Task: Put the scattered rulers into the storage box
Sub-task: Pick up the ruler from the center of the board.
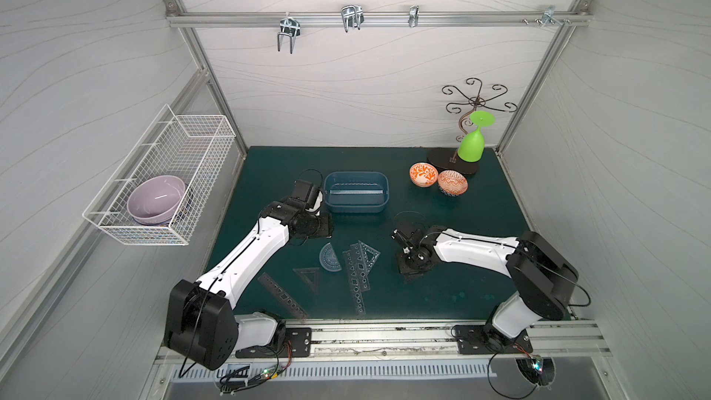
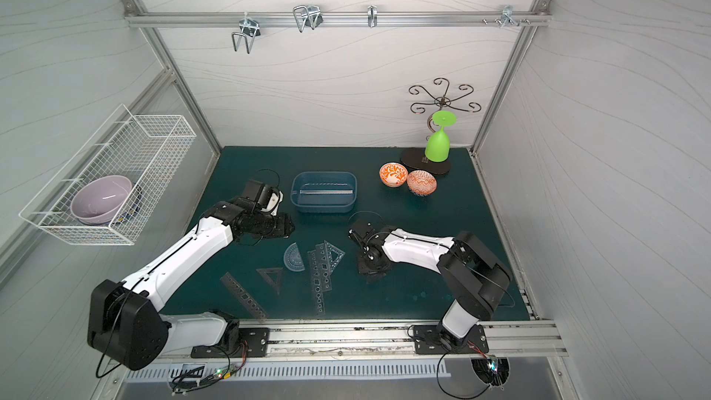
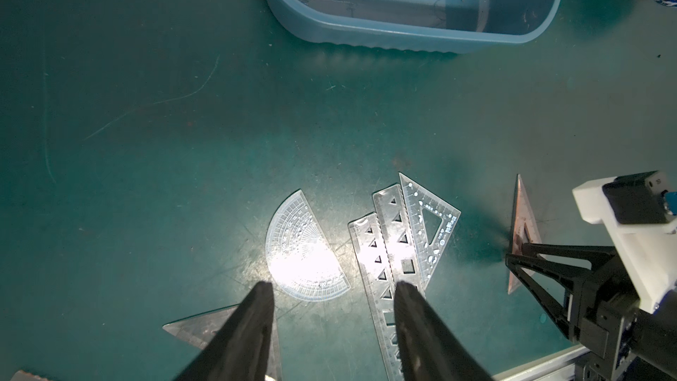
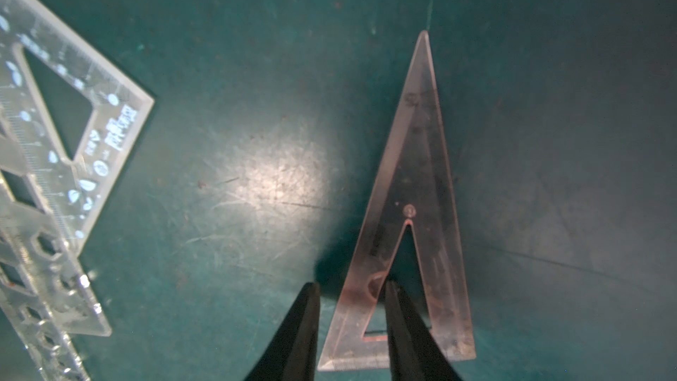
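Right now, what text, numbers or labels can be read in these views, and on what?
"10", "20", "30": degree marks on the protractor; the rest lost in glare.
Clear set square: printed label and scale figures, too blurred to read.
Nothing else legible.

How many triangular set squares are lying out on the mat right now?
3 set squares: one alone near the protractor, one touching the stencil rulers, one at the right gripper, jaws astride its side. The arms may hide others.
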Available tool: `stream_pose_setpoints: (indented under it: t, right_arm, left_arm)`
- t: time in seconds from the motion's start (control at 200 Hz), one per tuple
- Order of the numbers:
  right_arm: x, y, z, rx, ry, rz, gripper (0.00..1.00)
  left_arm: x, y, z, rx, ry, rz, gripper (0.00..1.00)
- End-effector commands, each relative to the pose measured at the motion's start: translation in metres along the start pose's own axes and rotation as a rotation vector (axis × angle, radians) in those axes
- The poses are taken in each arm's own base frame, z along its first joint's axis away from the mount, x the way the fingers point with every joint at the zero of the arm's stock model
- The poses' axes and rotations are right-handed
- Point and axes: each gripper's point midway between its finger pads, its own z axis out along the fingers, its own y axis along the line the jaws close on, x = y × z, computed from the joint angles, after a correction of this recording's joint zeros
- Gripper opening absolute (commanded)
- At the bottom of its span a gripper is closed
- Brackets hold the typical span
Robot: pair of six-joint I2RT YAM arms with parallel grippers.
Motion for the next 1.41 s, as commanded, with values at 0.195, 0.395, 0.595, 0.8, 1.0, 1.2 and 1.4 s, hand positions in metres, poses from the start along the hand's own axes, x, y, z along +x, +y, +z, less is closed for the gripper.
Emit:
stream_pose_setpoints:
  t: [0.195,0.395,0.595,0.8,1.0,1.2,1.4]
  right_arm:
    - [-0.012,0.011,0.024,-0.066,-0.006,-0.012,0.35]
    - [-0.021,0.015,0.029,-0.111,-0.003,-0.003,0.35]
    - [-0.03,0.018,0.029,-0.14,-0.01,0.0,0.35]
    - [-0.037,0.022,0.025,-0.166,-0.023,0.001,0.35]
    - [-0.047,0.032,0.003,-0.214,-0.067,-0.015,0.36]
    - [-0.054,0.04,-0.027,-0.277,-0.118,-0.02,0.36]
    - [-0.051,0.029,-0.04,-0.273,-0.159,-0.014,0.37]
  left_arm:
    - [-0.004,0.0,0.003,-0.008,-0.014,0.004,0.57]
    - [-0.003,0.001,0.005,-0.012,-0.008,-0.002,0.57]
    - [-0.005,0.001,0.007,-0.016,-0.01,-0.007,0.57]
    - [-0.006,-0.001,0.009,-0.006,-0.002,-0.01,0.56]
    - [-0.004,-0.014,0.003,0.07,-0.008,-0.034,0.56]
    - [0.005,-0.03,0.002,0.168,0.004,-0.081,0.56]
    - [0.025,-0.037,0.012,0.197,0.043,-0.075,0.55]
